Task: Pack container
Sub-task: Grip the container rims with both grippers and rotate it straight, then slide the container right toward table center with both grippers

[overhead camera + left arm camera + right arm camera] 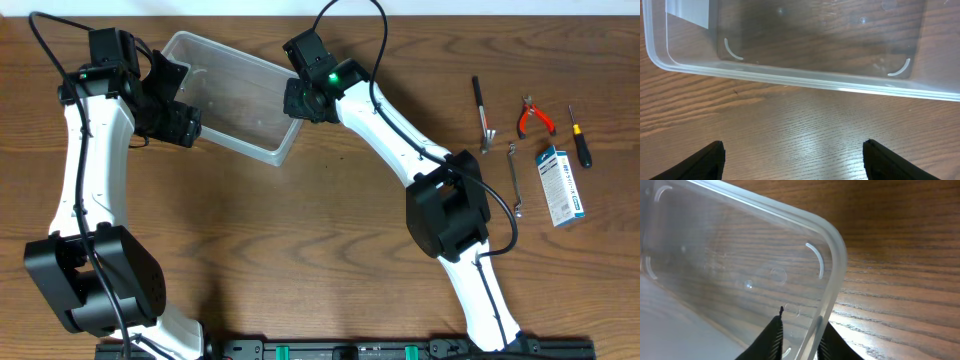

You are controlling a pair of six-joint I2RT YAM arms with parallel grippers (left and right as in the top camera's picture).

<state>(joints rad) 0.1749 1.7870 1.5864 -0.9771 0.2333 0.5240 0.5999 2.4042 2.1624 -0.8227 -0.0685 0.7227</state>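
Observation:
The clear plastic container (240,145) lies at the back of the table, left of centre, with nothing in it. My right gripper (300,100) is at its right-hand short end. In the right wrist view the fingers (802,330) straddle the container's rim (832,275), one inside and one outside, closing on the wall. My left gripper (185,125) is at the container's left side. In the left wrist view its fingers (792,150) are wide open over bare wood, just short of the container's long rim (805,80).
At the right of the table lie a slim black-handled tool (483,115), red-handled pliers (533,117), a screwdriver (579,137), a metal wrench (515,180) and a small blue-and-white box (559,185).

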